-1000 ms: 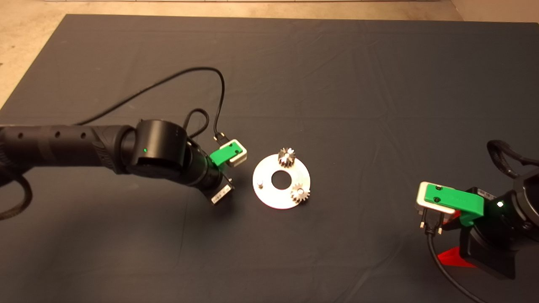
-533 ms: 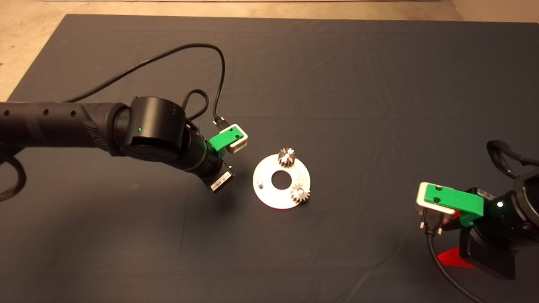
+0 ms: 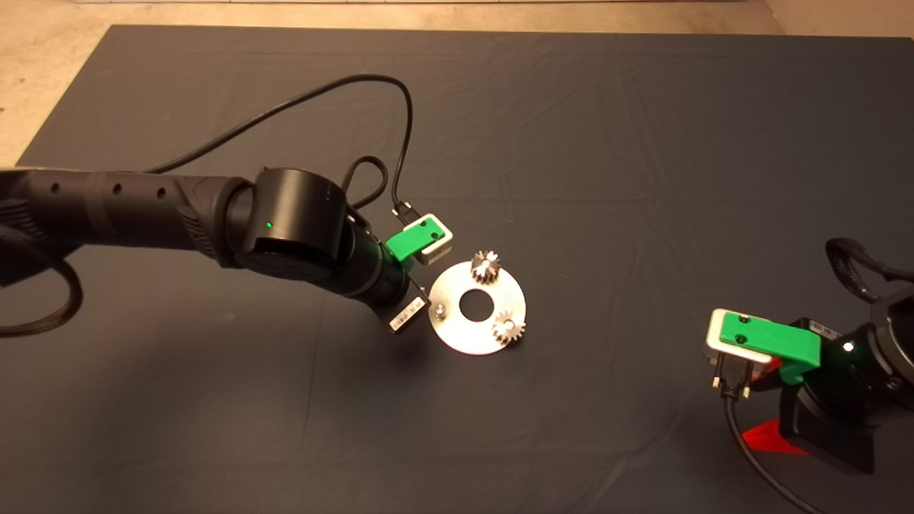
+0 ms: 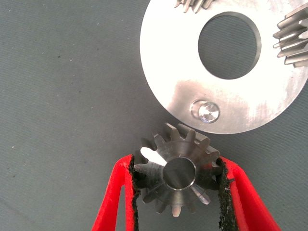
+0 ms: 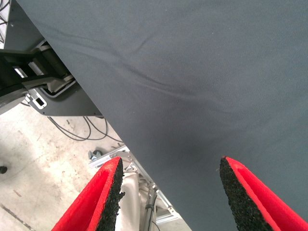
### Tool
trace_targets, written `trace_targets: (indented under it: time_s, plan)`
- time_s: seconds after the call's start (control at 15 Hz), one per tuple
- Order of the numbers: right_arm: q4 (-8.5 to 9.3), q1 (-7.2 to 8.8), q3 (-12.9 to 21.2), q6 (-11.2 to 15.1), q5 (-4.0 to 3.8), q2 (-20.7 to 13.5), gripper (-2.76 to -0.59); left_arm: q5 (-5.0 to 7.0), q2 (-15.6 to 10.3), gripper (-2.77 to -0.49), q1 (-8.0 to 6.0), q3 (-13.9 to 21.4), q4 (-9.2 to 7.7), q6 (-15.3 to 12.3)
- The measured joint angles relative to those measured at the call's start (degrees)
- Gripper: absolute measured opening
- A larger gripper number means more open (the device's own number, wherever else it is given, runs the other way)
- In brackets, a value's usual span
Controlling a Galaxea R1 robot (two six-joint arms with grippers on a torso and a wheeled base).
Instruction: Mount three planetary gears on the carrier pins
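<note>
Seen from the head camera: left claw (image 3: 421, 303) at the near-left rim of the disc (image 3: 477, 335) on the dark mat (image 3: 571, 143), hiding its fingers; 2 planetary gears (image 3: 486, 267) (image 3: 508, 328) seated on carrier pins beyond the claw, 1 bare pin (image 3: 440, 309) just beside it; right claw (image 3: 767, 437) parked well apart at the mat's lower right. From the left wrist: claw (image 4: 177, 180) clamped on the 3rd gear (image 4: 178, 174), bore upward, just short of the bare pin (image 4: 206, 111). From the right wrist: claw (image 5: 171, 195) part open, holding nothing, above the mat's edge and floor (image 5: 29, 159).

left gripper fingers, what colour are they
Red, with black pads; the fingers show best in the left wrist view, clamped on a planetary gear.
</note>
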Motion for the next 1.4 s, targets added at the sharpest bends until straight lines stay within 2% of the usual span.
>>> trace_targets:
  time_s: [0.2,0.4,0.6,0.67,0.8,1.07,1.4]
  plan:
    - [0.0,0.0,0.02,0.0,-0.01,0.0,-1.89,0.0,0.92,-2.54,0.0,-0.09,0.0,-0.95]
    - [0.0,0.0,0.02,0.01,-0.02,-0.02,-1.89,-1.12,1.24,-2.54,0.0,-0.11,0.0,-1.58]
    - [0.0,0.0,0.02,0.02,-0.02,-0.02,-1.89,-1.35,1.24,-2.54,0.0,-0.11,0.0,-3.61]
    - [0.0,0.0,0.02,0.0,-0.02,0.0,-1.89,-1.94,1.24,-2.54,0.0,-0.11,0.0,-3.84]
    - [0.0,0.0,0.02,0.0,-0.02,0.0,-1.89,-3.96,1.24,-2.54,0.0,-0.11,0.0,-4.46]
    - [0.0,0.0,0.02,0.0,-0.02,0.0,-1.89,-4.66,1.22,-2.54,0.0,-0.11,0.02,-5.23]
    - [0.0,0.0,0.02,0.0,-0.02,-0.01,-1.89,-8.2,1.05,-2.54,0.01,-0.11,0.04,-5.6]
